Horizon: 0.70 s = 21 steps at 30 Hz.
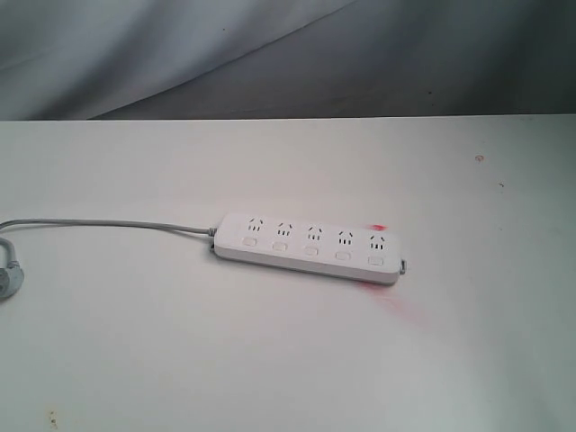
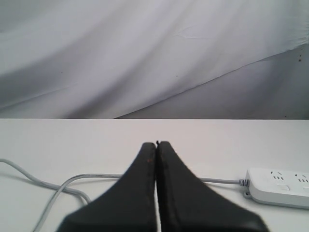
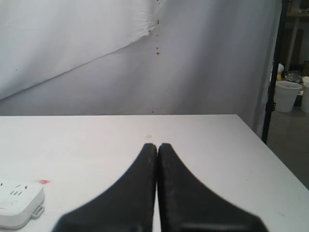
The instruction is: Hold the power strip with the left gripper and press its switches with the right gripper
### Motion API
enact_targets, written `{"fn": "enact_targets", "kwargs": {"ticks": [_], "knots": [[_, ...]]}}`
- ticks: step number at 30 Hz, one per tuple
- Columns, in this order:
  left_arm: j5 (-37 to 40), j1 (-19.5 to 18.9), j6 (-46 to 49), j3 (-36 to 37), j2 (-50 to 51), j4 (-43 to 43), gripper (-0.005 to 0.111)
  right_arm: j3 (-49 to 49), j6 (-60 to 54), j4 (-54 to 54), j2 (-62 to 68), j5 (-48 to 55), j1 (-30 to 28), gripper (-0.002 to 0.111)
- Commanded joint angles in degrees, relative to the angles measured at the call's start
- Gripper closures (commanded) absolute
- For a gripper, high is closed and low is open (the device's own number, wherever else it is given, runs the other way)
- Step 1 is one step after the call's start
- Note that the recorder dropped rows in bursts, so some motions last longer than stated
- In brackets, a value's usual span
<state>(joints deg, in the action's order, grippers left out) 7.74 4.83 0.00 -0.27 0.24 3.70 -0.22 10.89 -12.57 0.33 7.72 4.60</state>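
Power strip (image 1: 326,244): was laid flat on the white surface (image 1: 180,342).
Switches (image 1: 310,250): five were set in a row beneath the sockets (image 1: 313,233).
Left claw (image 2: 156,145): was pressed together, empty.
Right claw (image 3: 157,146): was pressed together, empty.

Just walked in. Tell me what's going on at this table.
Nothing is being handled yet. The power strip lies flat on the white table, its grey cord trailing left in the exterior view. The left gripper and right gripper are both shut, apart from the strip, and its switches are untouched.
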Motion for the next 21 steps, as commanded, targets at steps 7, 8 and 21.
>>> {"fn": "enact_targets", "kwargs": {"ticks": [7, 8, 21], "knots": [[0.08, -0.05, 0.45, 0.27, -0.24, 0.25, 0.107, 0.22, -0.59, -0.63, -0.33, 0.51, 0.11, 0.108], [0.08, -0.05, 0.45, 0.27, -0.24, 0.25, 0.107, 0.22, -0.59, -0.63, -0.33, 0.51, 0.11, 0.108], [0.08, -0.05, 0.45, 0.27, -0.24, 0.25, 0.107, 0.22, -13.67, 10.74, -0.33, 0.22, 0.11, 0.108]]}}
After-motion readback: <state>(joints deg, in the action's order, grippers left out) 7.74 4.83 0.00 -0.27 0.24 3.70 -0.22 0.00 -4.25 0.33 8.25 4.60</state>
